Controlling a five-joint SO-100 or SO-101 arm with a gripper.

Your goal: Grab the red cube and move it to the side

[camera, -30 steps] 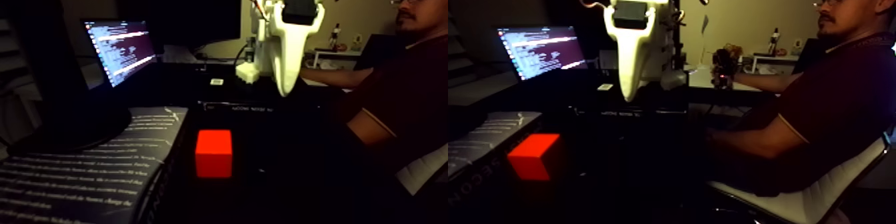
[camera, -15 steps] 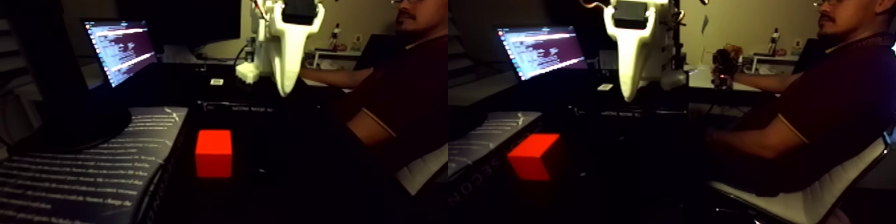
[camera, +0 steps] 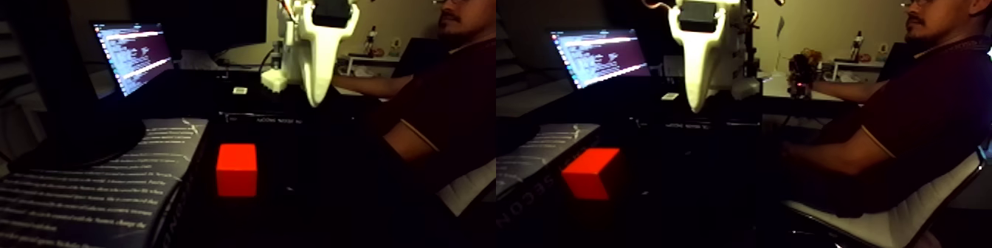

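Dimly lit stereo picture, two near-equal halves side by side. White gripper [camera: 316, 103] hangs tip-down over the dark table [camera: 310, 184], nothing held; the fingers look pressed into one point, but whether the jaws are clenched I cannot tell. Red cube [camera: 237, 170] sits on the table below the jaws and off to their left in the fixed view, well apart, untouched. Printed sheet [camera: 96, 184] lies left of the cube. Lit laptop [camera: 133, 53] behind, person [camera: 443, 96] seated right of the jaws.
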